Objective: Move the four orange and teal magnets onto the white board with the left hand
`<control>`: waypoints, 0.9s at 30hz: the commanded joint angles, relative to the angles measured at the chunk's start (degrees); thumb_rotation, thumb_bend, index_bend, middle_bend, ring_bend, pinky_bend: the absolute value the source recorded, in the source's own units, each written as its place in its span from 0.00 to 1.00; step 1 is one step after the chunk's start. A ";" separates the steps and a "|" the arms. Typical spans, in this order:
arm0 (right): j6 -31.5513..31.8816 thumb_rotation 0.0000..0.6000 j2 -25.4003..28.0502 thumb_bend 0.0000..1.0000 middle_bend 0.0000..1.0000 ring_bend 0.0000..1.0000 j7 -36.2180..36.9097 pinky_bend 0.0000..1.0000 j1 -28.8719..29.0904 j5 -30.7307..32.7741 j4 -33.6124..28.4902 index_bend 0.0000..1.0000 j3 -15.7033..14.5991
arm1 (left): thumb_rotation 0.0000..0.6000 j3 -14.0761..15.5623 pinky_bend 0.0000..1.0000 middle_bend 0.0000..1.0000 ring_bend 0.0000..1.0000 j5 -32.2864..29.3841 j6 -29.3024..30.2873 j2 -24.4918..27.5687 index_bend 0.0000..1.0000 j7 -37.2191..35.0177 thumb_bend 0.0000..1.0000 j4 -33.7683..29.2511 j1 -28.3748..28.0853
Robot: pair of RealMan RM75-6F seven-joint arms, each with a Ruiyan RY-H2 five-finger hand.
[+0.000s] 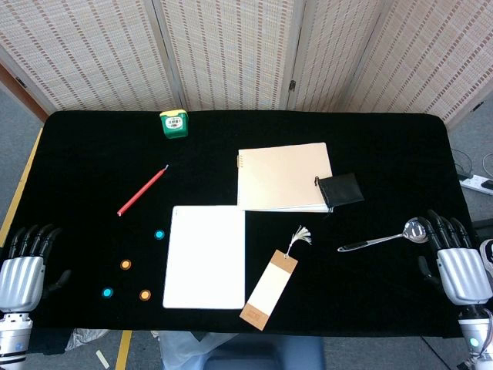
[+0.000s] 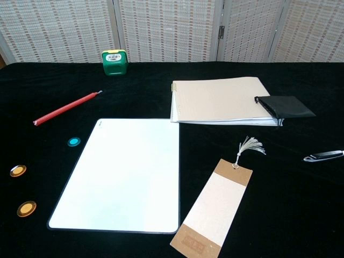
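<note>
The white board (image 1: 206, 256) (image 2: 125, 173) lies flat near the table's front, with nothing on it. Left of it sit the magnets: a teal one (image 1: 159, 234) (image 2: 74, 141) closest to the board's top corner, an orange one (image 1: 125, 264) (image 2: 18, 170), a second teal one (image 1: 108, 293), and a second orange one (image 1: 145, 295) (image 2: 26, 208). My left hand (image 1: 25, 269) hovers at the table's front left corner, fingers extended and holding nothing, well left of the magnets. At the front right edge my right hand (image 1: 456, 262) is likewise open. The chest view shows neither hand.
A red candle (image 1: 142, 191) lies behind the magnets, and a green tape measure (image 1: 174, 123) stands at the back. A tan notebook (image 1: 283, 176) with a black pouch (image 1: 340, 190), a tasselled bookmark (image 1: 269, 287) and a metal spoon (image 1: 385, 237) lie right of the board.
</note>
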 commanded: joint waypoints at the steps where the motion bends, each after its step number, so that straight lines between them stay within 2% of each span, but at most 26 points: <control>1: 0.20 1.00 -0.07 0.53 0.02 0.06 -0.75 0.02 -0.02 -0.38 -0.42 0.00 0.08 | 1.00 0.05 0.00 0.15 0.10 -0.09 -0.33 -0.11 0.20 -0.06 0.27 0.17 -0.14; 9: 2.08 1.00 -0.35 0.53 0.02 0.06 -1.60 0.02 -0.76 -1.69 -0.89 0.00 0.20 | 1.00 0.59 0.00 0.15 0.10 0.59 -2.50 -0.12 0.22 -0.66 0.27 0.87 -1.34; 17: 1.73 1.00 -0.15 0.53 0.02 0.06 -1.51 0.02 -1.06 -0.99 -1.16 0.00 0.29 | 1.00 0.56 0.00 0.15 0.11 1.13 -4.66 -0.87 0.31 -1.41 0.27 1.84 -3.01; 21: 0.76 1.00 0.50 0.53 0.02 0.06 -1.52 0.02 -0.81 -0.14 -1.49 0.00 0.62 | 1.00 0.87 0.00 0.16 0.12 1.51 -9.80 -3.10 0.40 -2.43 0.27 4.63 -6.21; 27: -0.31 1.00 0.79 0.53 0.02 0.06 -1.20 0.02 -0.36 0.33 -1.53 0.00 0.93 | 1.00 1.58 0.00 0.17 0.12 1.86 -13.94 -5.80 0.43 -3.54 0.27 7.50 -8.84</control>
